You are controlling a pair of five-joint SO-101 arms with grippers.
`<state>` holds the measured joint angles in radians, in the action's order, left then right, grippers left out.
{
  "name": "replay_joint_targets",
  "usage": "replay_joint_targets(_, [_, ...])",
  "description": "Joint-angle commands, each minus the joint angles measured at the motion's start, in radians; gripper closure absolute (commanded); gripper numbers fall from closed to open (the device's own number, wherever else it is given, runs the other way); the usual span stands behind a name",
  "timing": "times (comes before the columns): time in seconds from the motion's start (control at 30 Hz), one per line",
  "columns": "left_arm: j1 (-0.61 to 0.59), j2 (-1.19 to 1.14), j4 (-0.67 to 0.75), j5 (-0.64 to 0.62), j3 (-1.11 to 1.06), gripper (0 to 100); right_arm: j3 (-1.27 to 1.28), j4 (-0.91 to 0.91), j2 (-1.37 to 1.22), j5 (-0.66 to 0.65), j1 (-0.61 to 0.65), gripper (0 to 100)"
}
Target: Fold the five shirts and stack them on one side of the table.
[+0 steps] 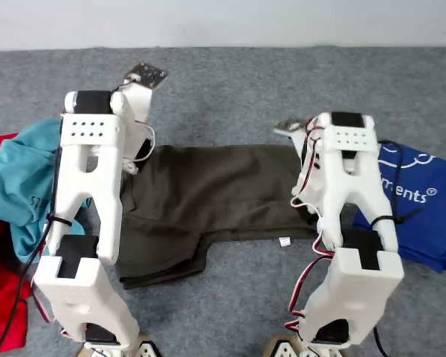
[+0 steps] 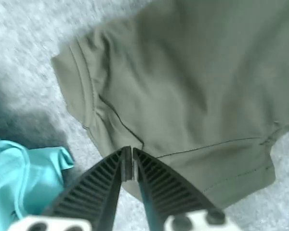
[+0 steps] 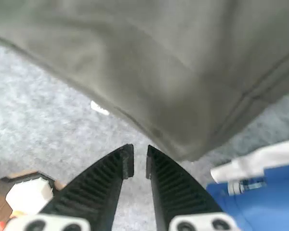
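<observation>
Olive shirt lies flat mid-table on the grey table, between my two arms. The high view gives me the rest of the laundry: teal shirt bunched on top of a red shirt at the left edge, and a blue shirt at the right edge, partly under the right arm. The arms' bodies cover both grippers there, so I read the jaws from the wrist views. Left gripper: jaws pressed together at the tips, right at the olive shirt's hem near a sleeve. I can't tell if any cloth is caught. Right gripper: jaws slightly spread, bare table in the gap, just off the olive shirt's edge. A small white tag lies on the table beside that edge.
</observation>
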<state>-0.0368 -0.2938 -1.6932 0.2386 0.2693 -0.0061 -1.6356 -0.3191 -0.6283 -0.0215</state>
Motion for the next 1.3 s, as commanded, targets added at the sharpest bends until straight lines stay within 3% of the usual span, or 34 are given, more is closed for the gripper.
replay_joint_targets(0.0, [-0.012,0.061,0.078,0.008,-0.031,98,0.072,0.104,-0.001,-0.011,-0.047,94.5])
replay_joint_targets(0.13, [-0.018,0.074,0.089,0.005,-0.053,98,0.112,0.124,-0.036,-0.044,-0.145,94.6])
replay_joint_targets(0.27, [-0.109,0.15,0.044,-0.037,-0.042,98,0.091,0.036,-0.008,-0.107,-0.217,98.1])
replay_joint_targets(0.5, [-0.31,0.341,-0.025,0.005,-0.044,98,0.037,-0.137,0.182,-0.143,-0.16,98.8])
replay_joint_targets(0.7, [-0.474,0.462,-0.061,0.015,-0.044,98,0.089,-0.157,0.389,-0.08,0.081,98.9])
replay_joint_targets(0.93, [-0.683,0.511,-0.061,0.063,-0.054,98,0.259,-0.136,0.53,-0.051,0.51,98.9])
replay_joint_targets(1.1, [-0.738,0.511,-0.058,0.107,-0.124,98,0.397,0.082,0.538,0.031,0.745,97.7])
replay_joint_targets(1.27, [-0.74,0.511,-0.057,0.133,-0.139,98,0.448,0.305,0.53,0.038,0.897,80.5])
